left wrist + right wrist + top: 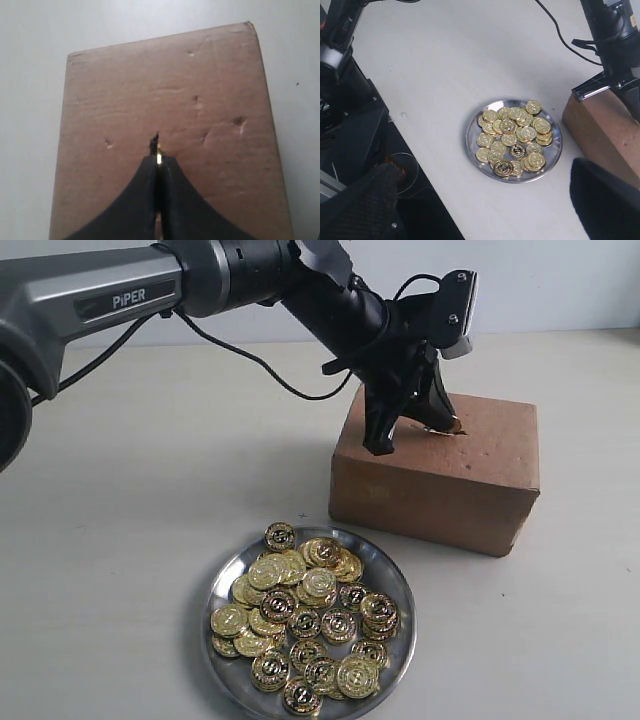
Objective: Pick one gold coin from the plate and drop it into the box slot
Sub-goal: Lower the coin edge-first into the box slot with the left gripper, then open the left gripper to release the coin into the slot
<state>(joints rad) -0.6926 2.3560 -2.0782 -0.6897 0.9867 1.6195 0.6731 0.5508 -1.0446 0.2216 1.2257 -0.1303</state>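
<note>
You're at the drop step: your left fingers point(135, 205) are pinched shut on a gold coin point(159, 158), edge-down, and the box slot point(154, 142) sits just past the tips. Nudge forward till it lines up, then let go.

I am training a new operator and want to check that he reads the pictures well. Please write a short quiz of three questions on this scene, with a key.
1. True or false: the left pincer is shut on a gold coin right at the box slot.
2. Where does the plate stand? A: on top of the box. B: on the table, apart from the box. C: in the left pincer.
3. Fill the gap: the box slot is cut in the box's ____ face.
Key: 1 true; 2 B; 3 top.
</note>
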